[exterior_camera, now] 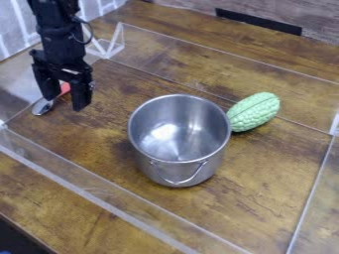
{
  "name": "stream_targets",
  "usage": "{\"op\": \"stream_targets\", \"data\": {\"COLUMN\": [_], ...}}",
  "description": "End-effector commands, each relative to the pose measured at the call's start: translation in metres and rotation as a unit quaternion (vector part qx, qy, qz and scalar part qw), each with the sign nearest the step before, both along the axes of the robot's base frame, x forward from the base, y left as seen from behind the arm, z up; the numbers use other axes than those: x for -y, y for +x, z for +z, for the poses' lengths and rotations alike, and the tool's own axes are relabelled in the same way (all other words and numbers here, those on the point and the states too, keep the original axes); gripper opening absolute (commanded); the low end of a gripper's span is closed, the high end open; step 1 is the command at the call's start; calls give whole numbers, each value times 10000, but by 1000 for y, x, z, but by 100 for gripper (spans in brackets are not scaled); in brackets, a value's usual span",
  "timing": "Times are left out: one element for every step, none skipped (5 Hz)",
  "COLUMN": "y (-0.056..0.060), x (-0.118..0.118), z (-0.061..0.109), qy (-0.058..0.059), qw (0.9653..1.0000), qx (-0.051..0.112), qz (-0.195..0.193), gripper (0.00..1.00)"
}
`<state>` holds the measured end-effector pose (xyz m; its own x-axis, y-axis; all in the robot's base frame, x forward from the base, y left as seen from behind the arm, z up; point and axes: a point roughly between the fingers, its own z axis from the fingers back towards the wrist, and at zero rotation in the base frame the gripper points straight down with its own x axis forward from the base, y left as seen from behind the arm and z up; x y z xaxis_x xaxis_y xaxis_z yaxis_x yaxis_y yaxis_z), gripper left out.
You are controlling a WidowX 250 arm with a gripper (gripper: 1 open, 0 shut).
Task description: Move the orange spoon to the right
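The orange spoon (46, 107) lies at the left of the wooden table, its silvery bowl toward the near left and its orange-red handle running up to the right. My gripper (62, 97) points straight down over the handle and is open. One black finger (44, 87) stands to the left of the handle and the other to its right. A bit of orange shows between them. I cannot tell whether the fingers touch the spoon or the table.
A steel pot (159, 167) with a bail handle stands at the centre. A bumpy green vegetable (255, 111) lies just right of it. Low clear acrylic walls (79, 189) fence the work area, and a clear stand (103, 42) sits behind the gripper.
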<state>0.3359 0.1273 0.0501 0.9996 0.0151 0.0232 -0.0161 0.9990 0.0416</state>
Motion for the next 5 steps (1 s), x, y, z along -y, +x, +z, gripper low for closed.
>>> {"op": "stream_targets", "data": {"y": [17, 23, 24, 27, 25], "x": [-11, -15, -16, -20, -22], "z": [15, 15, 19, 23, 17], "qy": [98, 83, -132, -330, -502], "qw": [9994, 9993, 9995, 9989, 9983], "qx": [314, 302, 279, 224, 152], "qz": [123, 217, -10, -243, -258], "gripper": [0, 0, 0, 0, 0]}}
